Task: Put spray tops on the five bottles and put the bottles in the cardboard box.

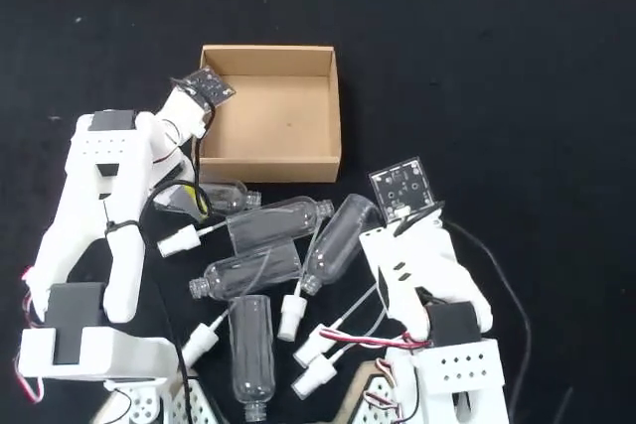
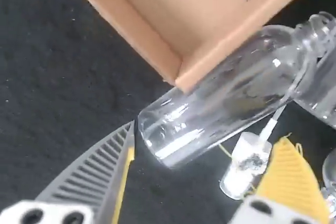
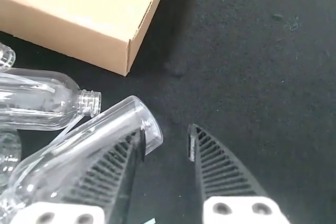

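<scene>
Five bottles (image 1: 278,222) are seen lying among loose tops (image 1: 179,241) on the table (image 1: 517,96) just outside the box (image 1: 268,168), so capping is judged unstarted; left gripper (image 2: 207,142) is spread around one bottle's base, right gripper (image 3: 165,134) spread beside another, a closing grasp being needed next

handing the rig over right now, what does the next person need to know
Left hand: open, low at a bottle lying against the cardboard box corner; nothing gripped.
Right hand: open, empty, beside the base of another bottle.
Things: five bottles lie on the table in front of the box, five spray tops loose among them.
Done: nothing; the box is empty and no top looks fitted.
Left: fit all five tops, then box all five bottles.
</scene>
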`<state>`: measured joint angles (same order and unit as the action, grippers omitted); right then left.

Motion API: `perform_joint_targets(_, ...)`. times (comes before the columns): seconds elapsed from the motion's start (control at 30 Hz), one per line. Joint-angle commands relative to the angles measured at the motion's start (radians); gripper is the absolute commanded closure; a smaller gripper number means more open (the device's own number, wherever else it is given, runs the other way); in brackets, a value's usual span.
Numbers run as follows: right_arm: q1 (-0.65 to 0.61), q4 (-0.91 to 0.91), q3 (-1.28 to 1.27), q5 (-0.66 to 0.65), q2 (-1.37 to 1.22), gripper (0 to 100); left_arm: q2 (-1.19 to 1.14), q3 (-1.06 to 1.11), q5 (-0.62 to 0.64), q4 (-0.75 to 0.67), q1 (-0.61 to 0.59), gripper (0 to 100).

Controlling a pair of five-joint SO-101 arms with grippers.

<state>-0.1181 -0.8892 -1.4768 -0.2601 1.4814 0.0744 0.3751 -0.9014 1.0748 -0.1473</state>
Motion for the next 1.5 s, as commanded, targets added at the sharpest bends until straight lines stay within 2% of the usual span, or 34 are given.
perform_joint_targets(0.0,-0.015,0.028,0.007,0.000,-0.002,86.8,0.000,0.002,-0.078,0.002,-0.015,70)
perform_joint_targets(0.3,-0.015,0.028,0.007,0.000,-0.002,86.8,-0.141,-0.054,-0.103,0.008,-0.016,70)
perform_joint_targets(0.7,-0.015,0.028,0.007,0.000,-0.002,86.8,-0.146,-0.058,-0.103,0.017,-0.013,70)
perform_joint_targets(0.93,-0.015,0.028,0.007,0.000,-0.002,86.8,-0.078,-0.108,-0.104,0.175,0.015,86)
perform_joint_targets(1.27,-0.014,0.028,0.007,0.000,-0.002,86.8,-0.032,-0.104,-0.103,0.204,0.007,87)
perform_joint_targets(1.37,-0.012,0.028,0.007,0.000,-0.002,86.8,-0.032,-0.108,-0.107,0.273,0.008,87)
perform_joint_targets(1.47,-0.014,0.028,0.007,0.000,-0.002,86.8,-0.032,-0.108,-0.170,0.350,-0.019,87)
